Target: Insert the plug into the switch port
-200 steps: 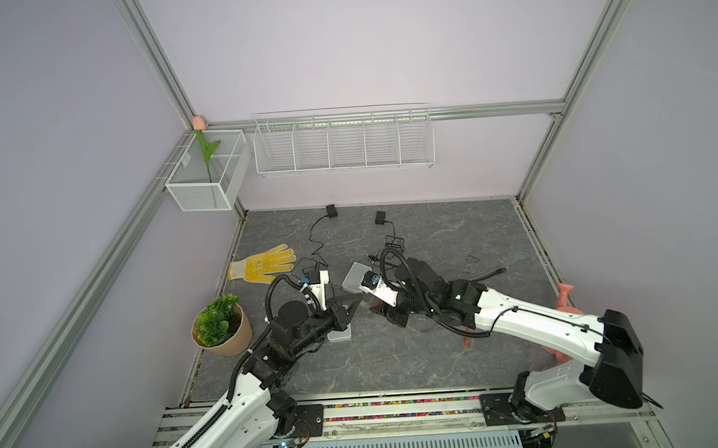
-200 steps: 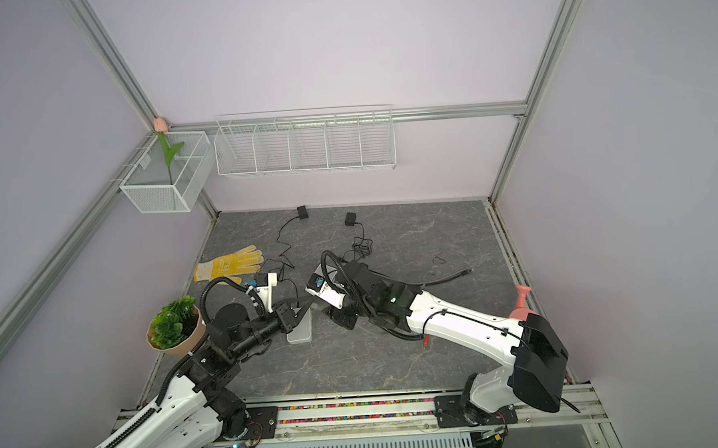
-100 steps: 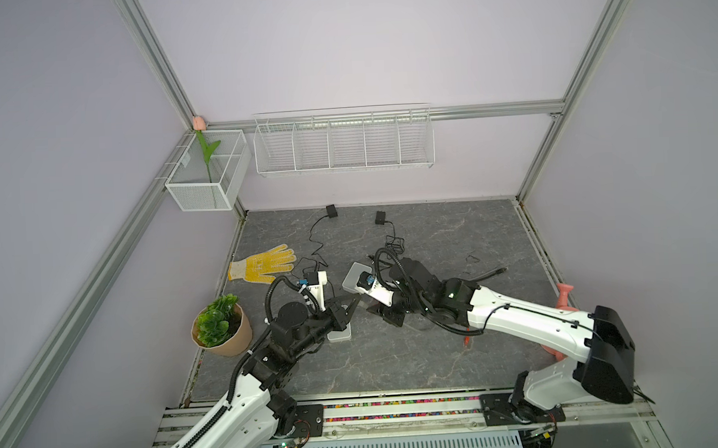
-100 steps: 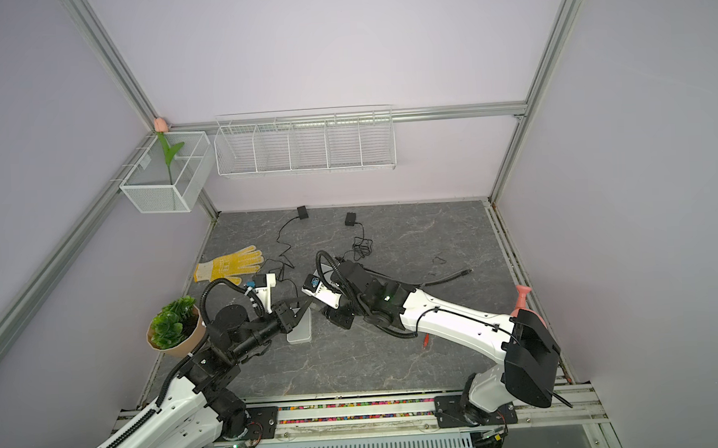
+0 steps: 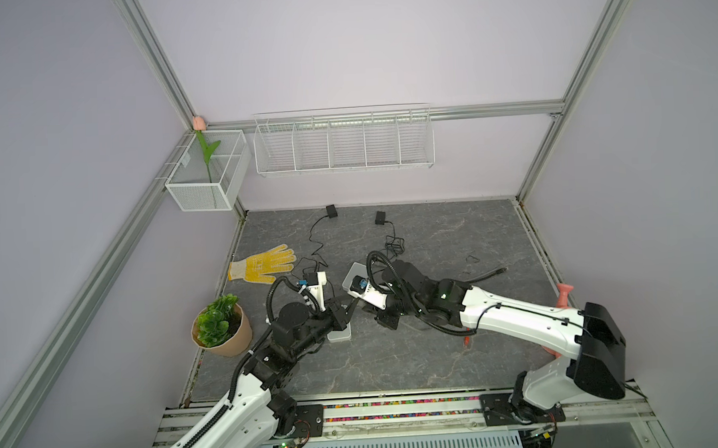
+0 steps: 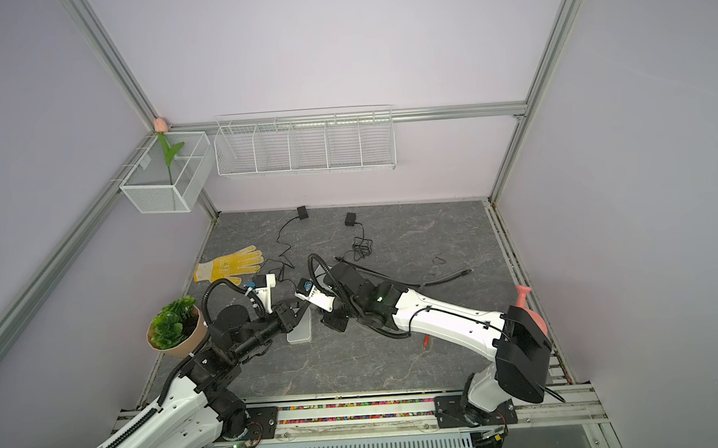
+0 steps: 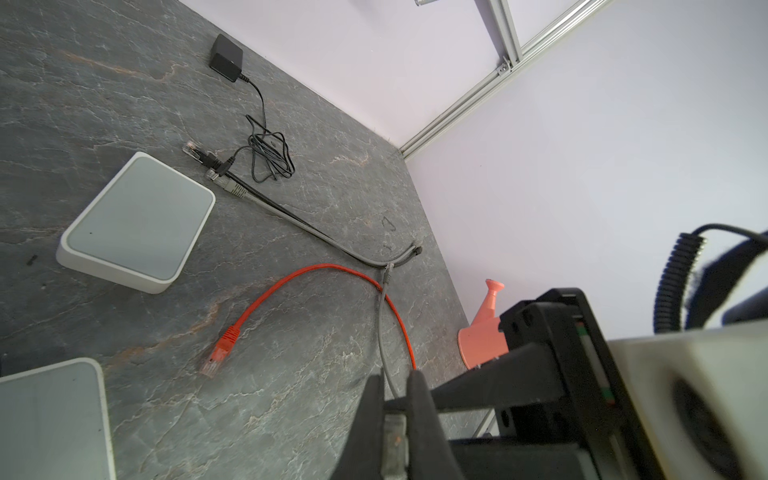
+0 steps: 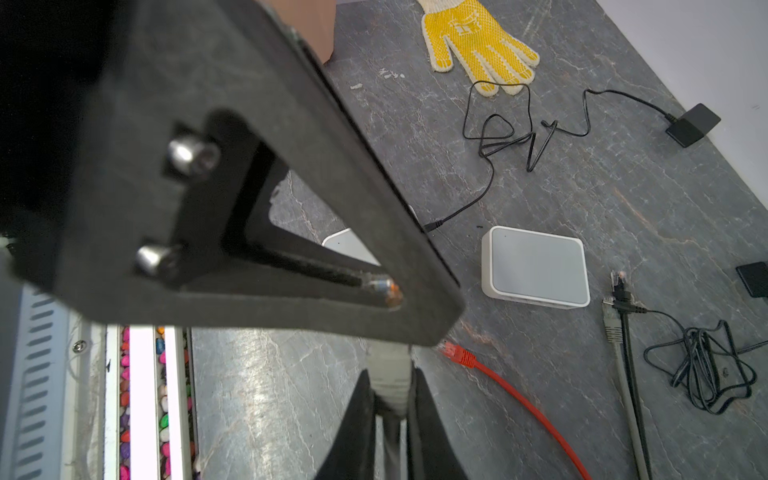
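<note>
A grey plug (image 7: pixel 394 432) on a thin grey cable (image 7: pixel 380 324) sits between my left gripper's (image 7: pixel 395 376) fingers, which press close on both of its sides. My right gripper (image 8: pixel 390 372) is shut on the same plug's grey boot (image 8: pixel 388 370), tip to tip with the left one. In a top view the two grippers meet mid-table, left gripper (image 5: pixel 348 309) and right gripper (image 5: pixel 367 311). One white switch (image 5: pixel 339 334) lies just below them, and a second switch (image 7: pixel 137 224) lies a little farther back. The switch ports are hidden.
A red cable with its plug (image 7: pixel 220 349) lies loose on the floor to the right of the switches. Grey and black network plugs (image 7: pixel 224 183) and tangled adapter cords (image 8: pixel 702 365) lie behind. A yellow glove (image 5: pixel 263 264), a plant pot (image 5: pixel 222 326) and a pink object (image 5: pixel 562 295) sit at the sides.
My right arm has moved only slightly left, close by the left gripper, and its fingers are on the plug. The left arm has stayed where it was.
</note>
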Controlling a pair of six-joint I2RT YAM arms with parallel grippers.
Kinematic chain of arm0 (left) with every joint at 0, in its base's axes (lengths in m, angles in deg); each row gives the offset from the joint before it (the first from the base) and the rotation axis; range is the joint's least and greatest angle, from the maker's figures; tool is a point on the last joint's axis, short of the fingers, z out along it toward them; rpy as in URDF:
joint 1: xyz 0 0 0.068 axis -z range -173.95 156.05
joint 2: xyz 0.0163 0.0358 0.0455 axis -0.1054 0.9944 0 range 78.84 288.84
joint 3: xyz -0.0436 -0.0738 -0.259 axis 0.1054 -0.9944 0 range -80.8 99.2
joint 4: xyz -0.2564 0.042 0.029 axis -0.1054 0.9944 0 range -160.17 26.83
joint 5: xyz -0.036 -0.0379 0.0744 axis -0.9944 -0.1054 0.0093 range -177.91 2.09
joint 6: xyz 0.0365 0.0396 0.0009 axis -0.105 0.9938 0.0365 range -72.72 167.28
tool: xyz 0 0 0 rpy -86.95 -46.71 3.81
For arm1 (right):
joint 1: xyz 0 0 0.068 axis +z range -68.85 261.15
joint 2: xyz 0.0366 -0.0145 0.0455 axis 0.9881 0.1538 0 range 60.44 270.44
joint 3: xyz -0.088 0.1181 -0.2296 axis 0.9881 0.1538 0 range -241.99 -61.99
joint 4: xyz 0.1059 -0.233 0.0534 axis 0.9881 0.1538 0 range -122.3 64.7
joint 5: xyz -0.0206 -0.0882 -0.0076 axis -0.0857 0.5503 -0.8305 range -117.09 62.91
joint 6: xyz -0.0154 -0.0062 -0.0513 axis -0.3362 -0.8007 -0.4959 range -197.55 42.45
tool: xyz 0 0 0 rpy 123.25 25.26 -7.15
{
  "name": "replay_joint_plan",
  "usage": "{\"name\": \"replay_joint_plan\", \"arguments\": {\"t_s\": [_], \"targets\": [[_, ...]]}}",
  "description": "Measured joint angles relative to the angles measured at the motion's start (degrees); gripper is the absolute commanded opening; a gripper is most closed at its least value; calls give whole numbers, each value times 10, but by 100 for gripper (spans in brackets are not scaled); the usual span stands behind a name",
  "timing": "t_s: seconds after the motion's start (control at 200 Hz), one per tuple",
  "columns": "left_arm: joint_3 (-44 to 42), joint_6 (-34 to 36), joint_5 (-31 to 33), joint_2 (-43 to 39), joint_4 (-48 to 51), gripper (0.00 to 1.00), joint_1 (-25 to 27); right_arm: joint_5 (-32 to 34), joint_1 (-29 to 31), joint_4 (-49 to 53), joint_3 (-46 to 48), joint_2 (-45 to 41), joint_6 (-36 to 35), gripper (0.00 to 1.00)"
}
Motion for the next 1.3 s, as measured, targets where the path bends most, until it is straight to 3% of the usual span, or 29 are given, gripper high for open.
{"name": "replay_joint_plan", "arguments": {"t_s": [0.03,0.1,0.305,0.46,0.79,0.9,1.3], "targets": [[0,1,6,-4,11,72,0,4,0,0,0,0,0,10],[0,4,30,-16,42,75,0,11,-2,2,0,5,0,9],[-29,9,86,-35,90,63,-41,14,-15,44,-1,61,0,7],[-67,10,80,40,90,64,-93,6,-21,94,-18,122,-1,7],[-69,37,86,161,61,65,-97,-15,-21,155,-108,246,-18,7],[-64,44,97,191,40,60,-99,-21,-21,169,-133,280,-24,7],[-40,54,118,261,41,53,-110,-28,-18,175,-163,313,-37,7]]}}
